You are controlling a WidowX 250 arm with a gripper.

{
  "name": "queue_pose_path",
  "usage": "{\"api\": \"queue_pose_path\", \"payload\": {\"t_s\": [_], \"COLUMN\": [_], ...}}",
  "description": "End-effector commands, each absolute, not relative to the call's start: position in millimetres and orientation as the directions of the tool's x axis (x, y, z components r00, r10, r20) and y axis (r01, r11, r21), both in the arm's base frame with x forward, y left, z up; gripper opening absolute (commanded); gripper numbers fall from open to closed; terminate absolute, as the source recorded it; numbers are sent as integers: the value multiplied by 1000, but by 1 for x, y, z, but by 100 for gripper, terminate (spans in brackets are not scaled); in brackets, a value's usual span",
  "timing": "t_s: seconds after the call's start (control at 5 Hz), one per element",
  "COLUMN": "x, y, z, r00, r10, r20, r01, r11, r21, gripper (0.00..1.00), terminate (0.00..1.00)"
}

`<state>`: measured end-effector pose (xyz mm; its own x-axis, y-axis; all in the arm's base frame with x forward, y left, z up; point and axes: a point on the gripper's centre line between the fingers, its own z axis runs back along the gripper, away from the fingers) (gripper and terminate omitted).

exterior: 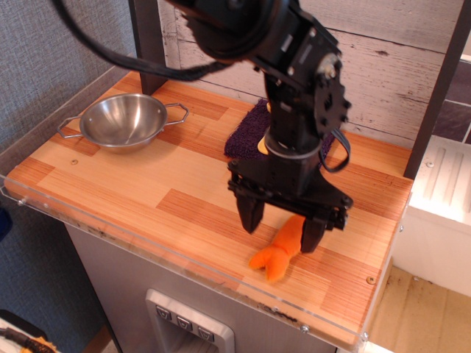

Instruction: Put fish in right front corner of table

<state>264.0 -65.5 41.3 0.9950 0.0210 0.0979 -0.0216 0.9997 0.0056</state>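
The orange fish [280, 250] lies on the striped wooden table [147, 191], towards the front right, its forked tail pointing at the front edge. My black gripper [280, 223] hangs just above it with the fingers spread wide. One finger [313, 232] stands over the fish's head end and the other finger [250, 215] is clear of it. The gripper is open and holds nothing.
A steel bowl [123, 120] stands at the back left. A dark purple cloth [245, 137] with a bit of yellow brush on it lies behind the arm by the plank wall. A clear plastic rim [169, 266] runs along the front edge.
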Motion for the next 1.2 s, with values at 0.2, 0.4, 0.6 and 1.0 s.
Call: {"api": "queue_pose_path", "payload": {"t_s": [0.2, 0.4, 0.6, 1.0], "x": [271, 274, 273, 273], "y": [29, 37, 42, 42], "z": [133, 123, 121, 121], "r00": [983, 989, 996, 996], "r10": [-41, -59, -75, -75], "r20": [179, 134, 50, 50], "r01": [40, 58, 73, 73], "r11": [999, 998, 997, 997], "r21": [9, 8, 32, 32], "gripper": [100, 100, 100, 100], "terminate": [0, 0, 0, 100]}}
